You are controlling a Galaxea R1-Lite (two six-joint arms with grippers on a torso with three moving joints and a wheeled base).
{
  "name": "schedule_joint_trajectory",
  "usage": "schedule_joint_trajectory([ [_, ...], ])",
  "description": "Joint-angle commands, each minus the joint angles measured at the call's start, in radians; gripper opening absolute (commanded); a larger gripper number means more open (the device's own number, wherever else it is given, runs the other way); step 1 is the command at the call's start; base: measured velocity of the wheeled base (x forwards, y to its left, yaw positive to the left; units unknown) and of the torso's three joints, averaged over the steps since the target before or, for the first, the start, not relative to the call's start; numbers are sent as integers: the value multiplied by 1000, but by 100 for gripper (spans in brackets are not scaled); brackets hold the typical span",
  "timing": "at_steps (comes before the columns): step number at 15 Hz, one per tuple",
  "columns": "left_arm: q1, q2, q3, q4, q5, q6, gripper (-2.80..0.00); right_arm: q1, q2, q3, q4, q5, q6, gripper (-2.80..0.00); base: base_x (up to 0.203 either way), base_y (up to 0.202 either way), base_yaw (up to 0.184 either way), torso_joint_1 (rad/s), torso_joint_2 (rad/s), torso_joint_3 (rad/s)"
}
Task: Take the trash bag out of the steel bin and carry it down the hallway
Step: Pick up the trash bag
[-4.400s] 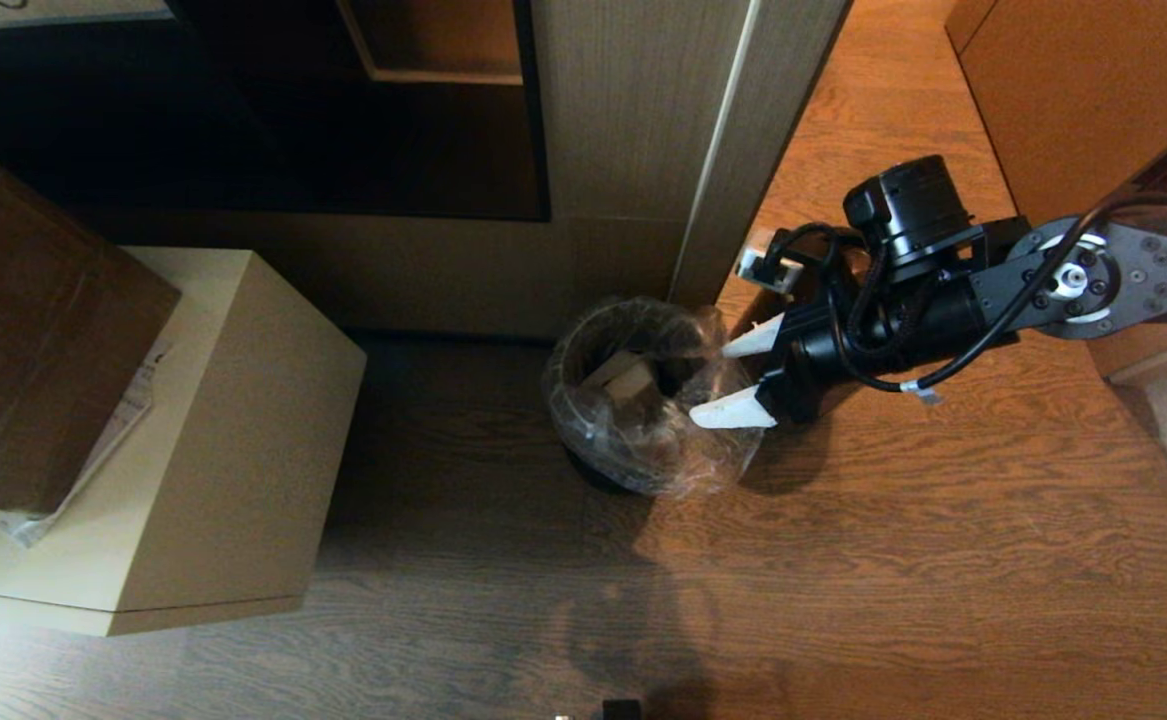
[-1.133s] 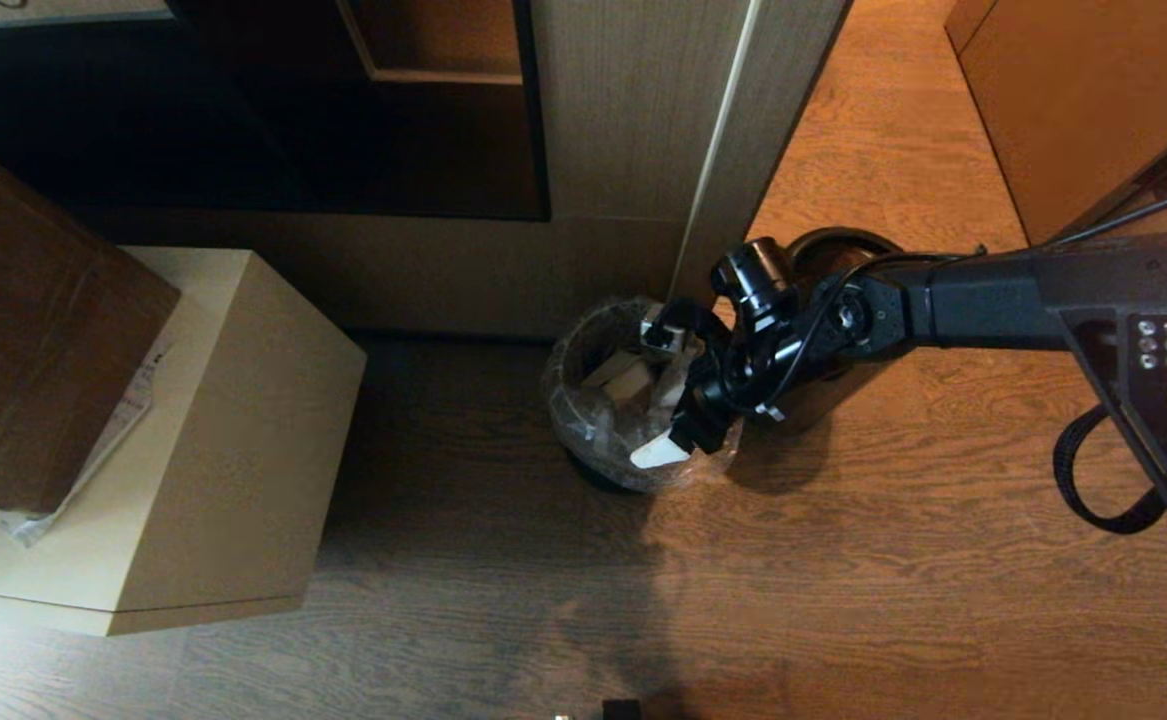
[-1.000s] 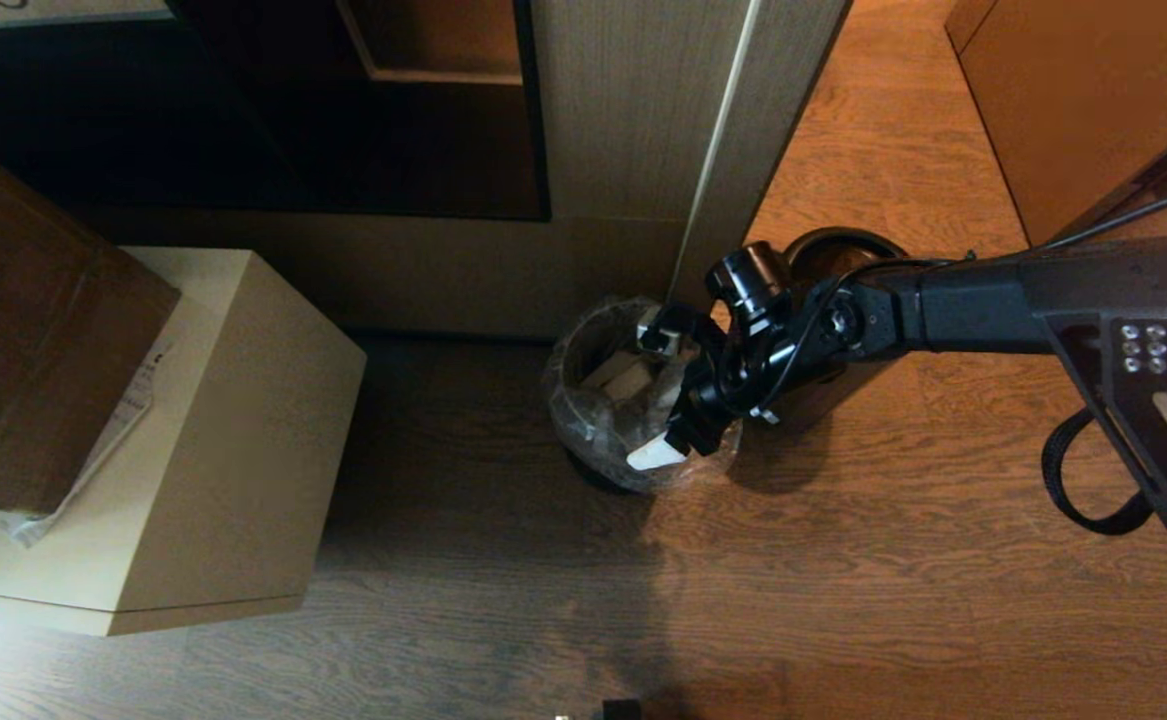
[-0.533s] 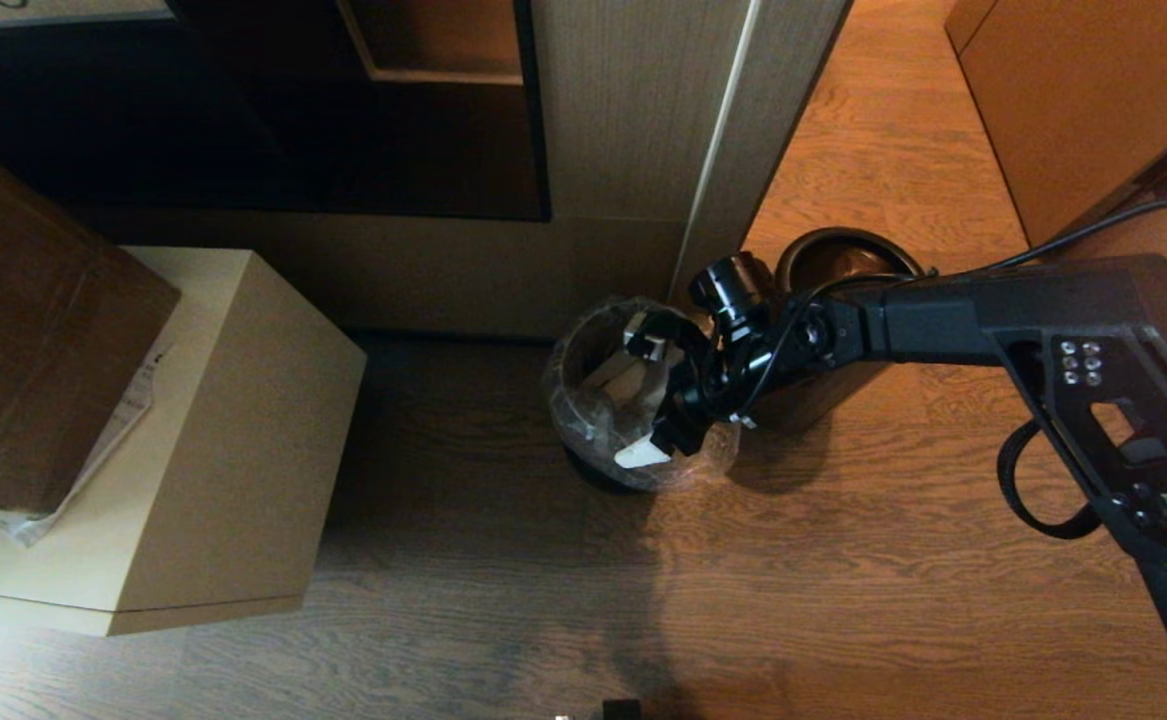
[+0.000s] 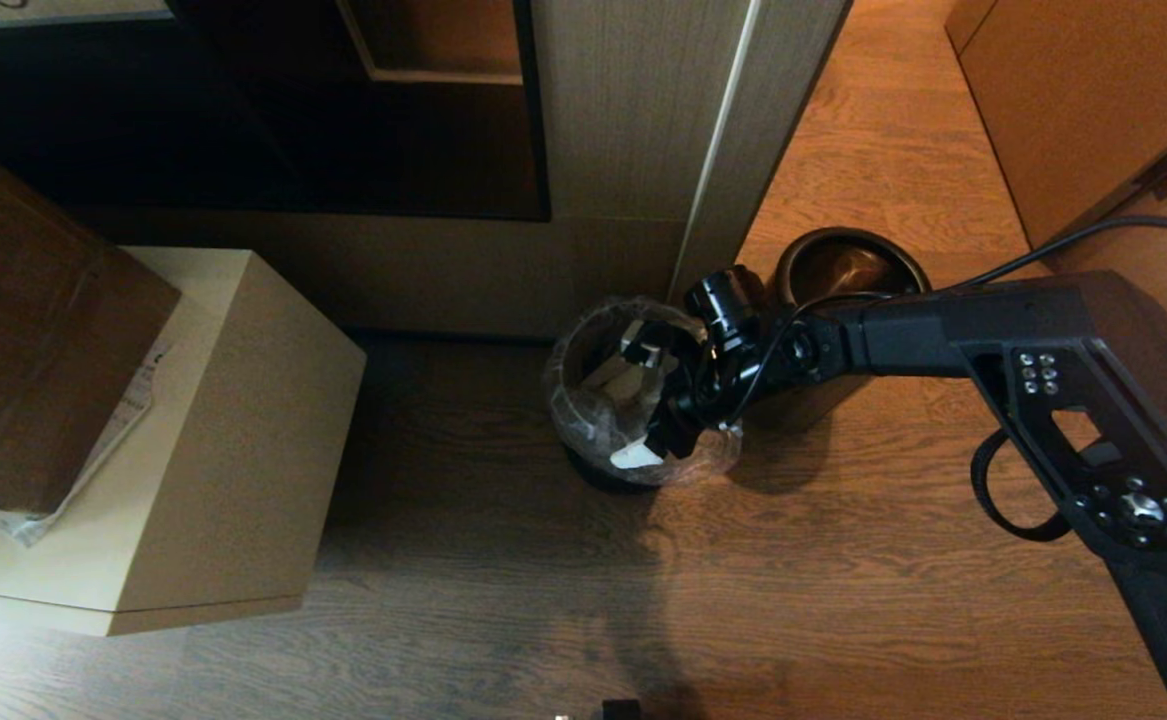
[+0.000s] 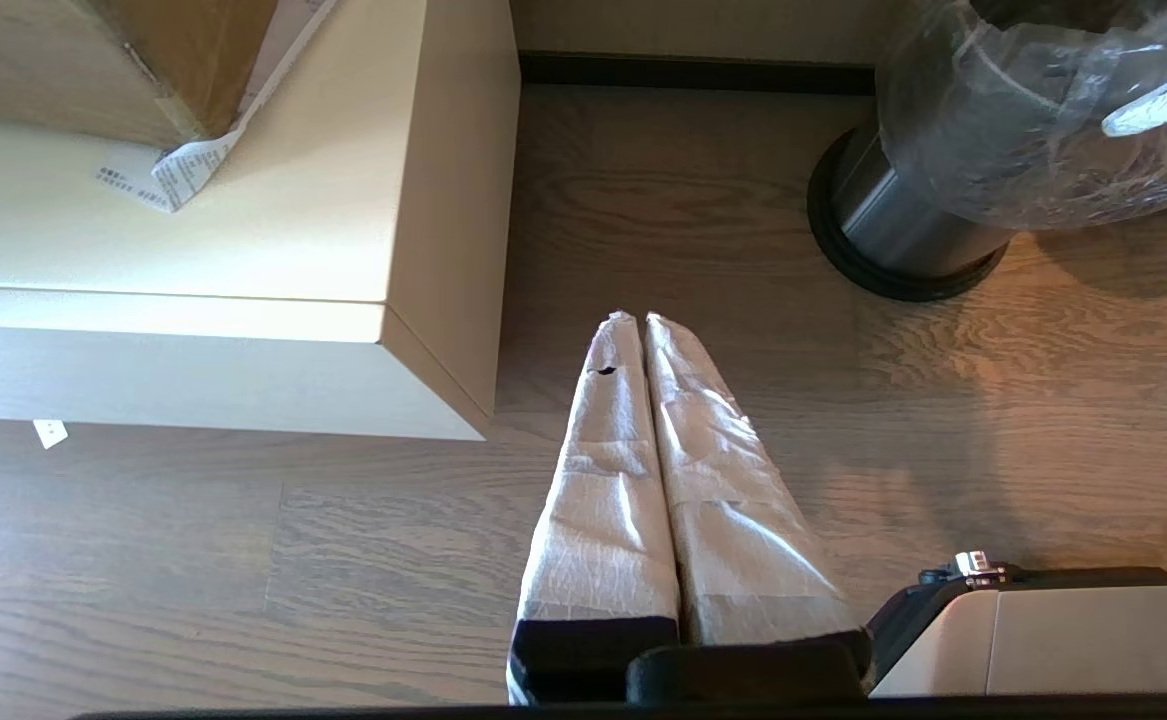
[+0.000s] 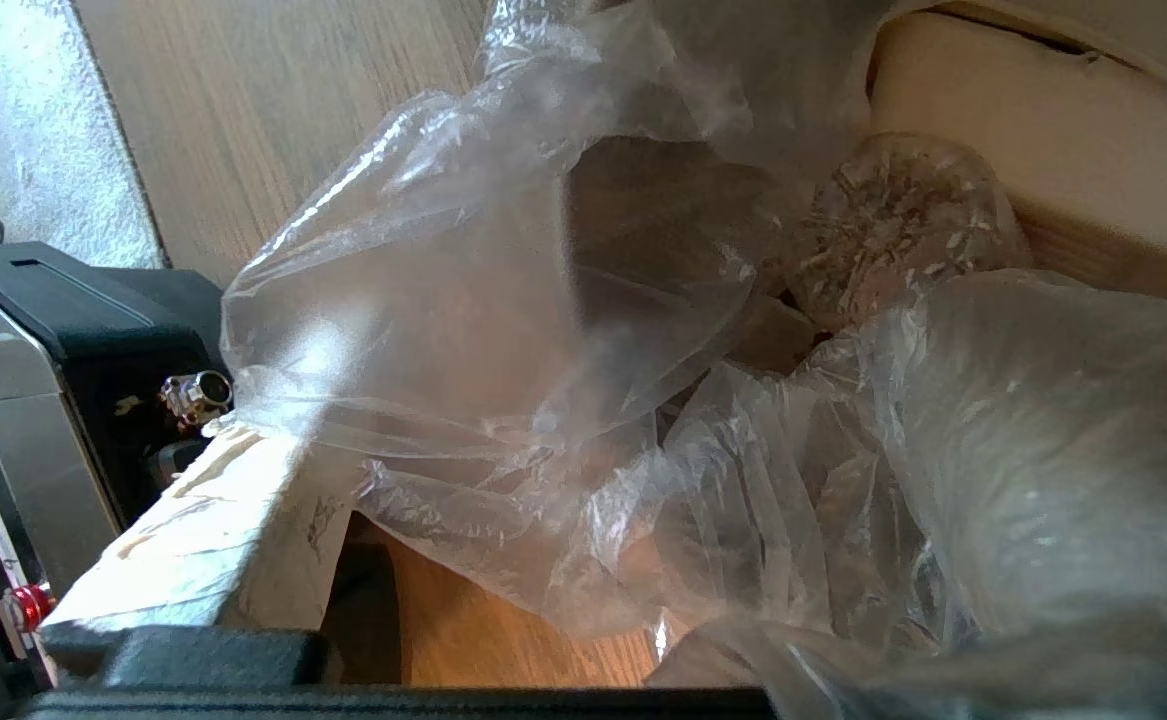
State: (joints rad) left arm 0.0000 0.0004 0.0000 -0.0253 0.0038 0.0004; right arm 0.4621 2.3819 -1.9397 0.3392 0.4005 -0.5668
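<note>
Spread wide, your right gripper (image 5: 643, 415), black-bodied with white-wrapped fingers, reaches over the mouth of the small cylindrical steel bin (image 6: 893, 225) with its thick black base ring, which stands on the brown wood-plank floor (image 5: 843, 560) close to the foot of the pale wooden cabinet panel (image 5: 633, 130). The thin, crinkled, translucent trash bag (image 5: 583, 420) sits in that bin, its top folded out over the rim, with pale paper scraps (image 5: 615, 378) inside. In the right wrist view one white finger (image 7: 213, 520) lies outside a loose fold of the plastic, and nothing is pinched yet. To do this step well, I would have you get a good bunch of film from the near rim between the jaws before you close, not a single thin layer, since this plastic looks likely to slip or tear. Close fully, then lift straight up and slowly, so the bag peels off the rim without tipping the light bin. Your left gripper (image 6: 633, 330), fingers pressed together, hangs low over the floor between the big beige wooden cabinet (image 6: 243, 230) and the bin; leave it parked.
</note>
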Motion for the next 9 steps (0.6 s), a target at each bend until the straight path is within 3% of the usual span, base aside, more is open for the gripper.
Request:
schedule_joint_trajectory([
  [1,0,0,12,-1,1,0,-280,-8,4,1,-13,3,2,0,0,0,0,0,0,0],
  [6,0,0,11,-1,1,0,-280,-14,8,-1,-58,9,63,0,0,0,0,0,0,0],
  [7,0,0,11,-1,1,0,-280,-14,8,1,-57,9,65,-280,0,0,0,0,0,0],
  [9,0,0,11,-1,1,0,-280,-14,5,1,-48,8,57,-280,0,0,0,0,0,0],
])
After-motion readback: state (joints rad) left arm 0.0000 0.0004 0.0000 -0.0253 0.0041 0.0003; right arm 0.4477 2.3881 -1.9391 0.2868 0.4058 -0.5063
